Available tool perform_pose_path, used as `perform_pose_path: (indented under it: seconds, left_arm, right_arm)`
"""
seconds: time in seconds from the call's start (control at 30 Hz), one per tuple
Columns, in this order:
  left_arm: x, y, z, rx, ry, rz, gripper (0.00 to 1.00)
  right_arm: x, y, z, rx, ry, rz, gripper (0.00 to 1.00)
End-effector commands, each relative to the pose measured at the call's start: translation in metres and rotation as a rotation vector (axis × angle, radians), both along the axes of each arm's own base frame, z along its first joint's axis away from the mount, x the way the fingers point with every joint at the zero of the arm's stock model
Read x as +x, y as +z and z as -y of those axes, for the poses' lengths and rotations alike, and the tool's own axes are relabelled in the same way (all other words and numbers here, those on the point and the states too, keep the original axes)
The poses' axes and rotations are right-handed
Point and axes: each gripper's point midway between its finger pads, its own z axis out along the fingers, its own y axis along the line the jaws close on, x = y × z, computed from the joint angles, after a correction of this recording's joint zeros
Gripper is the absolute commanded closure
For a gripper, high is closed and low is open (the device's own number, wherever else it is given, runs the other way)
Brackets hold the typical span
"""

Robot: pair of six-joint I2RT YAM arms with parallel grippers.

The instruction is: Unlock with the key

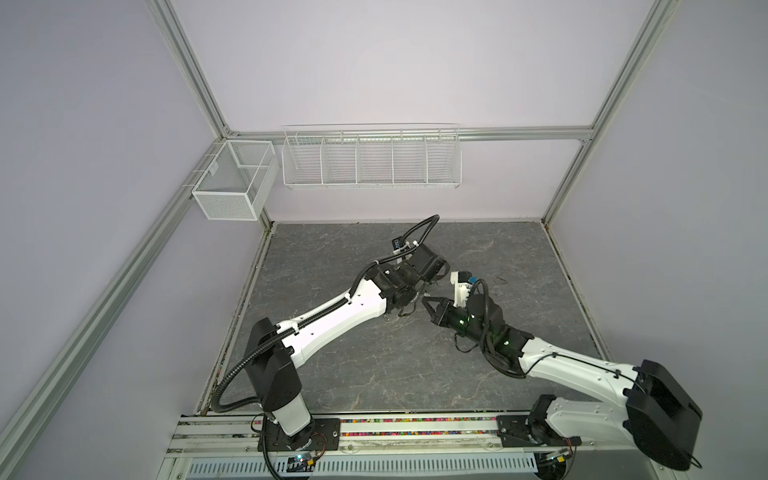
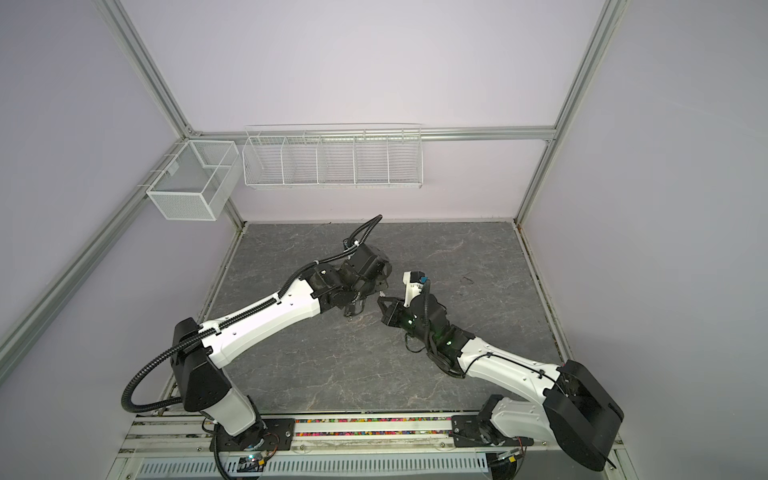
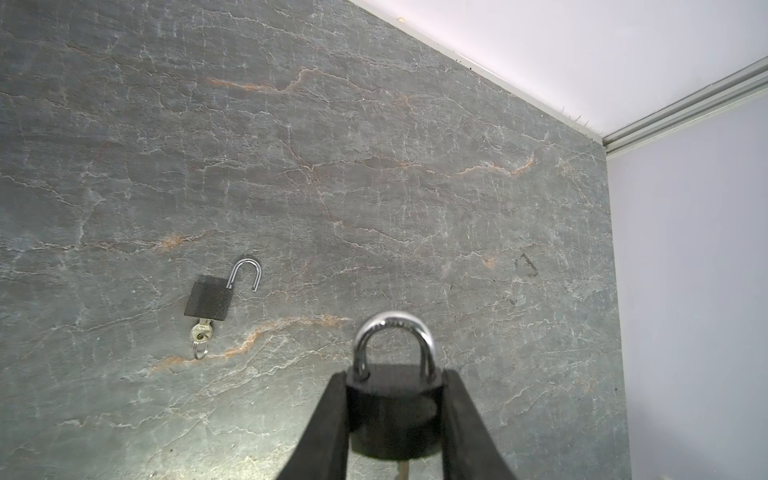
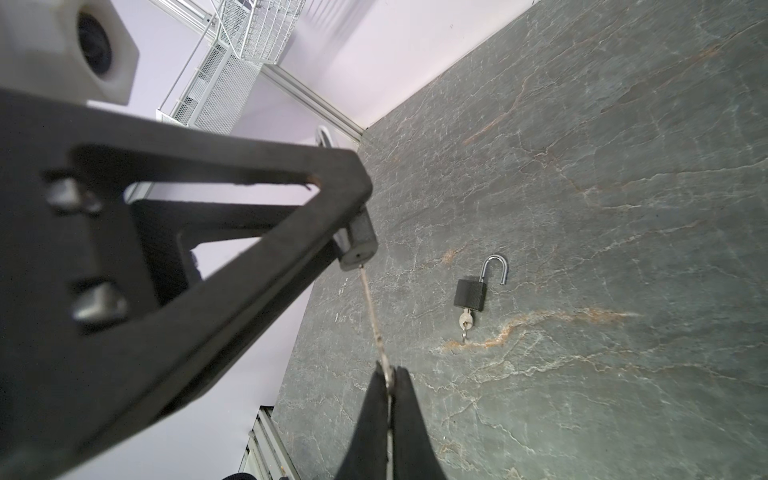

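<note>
Held padlock [image 4: 359, 243]: body partly hidden behind the left fingers [image 4: 232, 153]. Key [image 4: 372, 307]: head concealed between the right fingers [image 4: 370, 415]; in the left wrist view, cut off at the edge. Both too small to tell in both top views.

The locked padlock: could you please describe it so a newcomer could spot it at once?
Above the grey stone table, find the left tool. The black padlock clamped in it has a closed shackle; the other padlock lies open on the table.

No text, label or number can be read anywhere (the tabletop key [image 3: 201, 332] is too small).
</note>
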Motion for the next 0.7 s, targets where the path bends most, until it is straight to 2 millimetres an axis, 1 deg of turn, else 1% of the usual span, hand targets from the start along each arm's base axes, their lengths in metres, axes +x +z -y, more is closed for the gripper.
perform_pose_path:
  seconds: [0.0, 0.2, 0.37, 0.5, 0.67]
  left_arm:
    - [-0.002, 0.006, -0.001, -0.021, 0.005, 0.008, 1.0]
    - [-0.001, 0.002, 0.0, -0.015, 0.004, 0.001, 1.0]
    - [-0.001, 0.004, 0.0, -0.009, 0.003, 0.01, 1.0]
    - [-0.003, 0.006, 0.001, -0.017, -0.002, 0.01, 1.0]
    - [-0.004, 0.003, -0.001, 0.005, -0.001, 0.007, 1.0]
  right_arm:
    - [0.006, 0.013, -0.002, 0.038, -0.014, 0.011, 0.94]
    - [0.006, 0.015, -0.007, 0.053, 0.002, 0.01, 0.94]
    - [0.007, 0.019, -0.007, 0.063, -0.001, 0.018, 0.94]
    - [0.01, 0.019, -0.002, 0.077, -0.017, 0.012, 0.94]
    - [0.01, 0.027, -0.003, 0.088, -0.009, 0.025, 0.94]
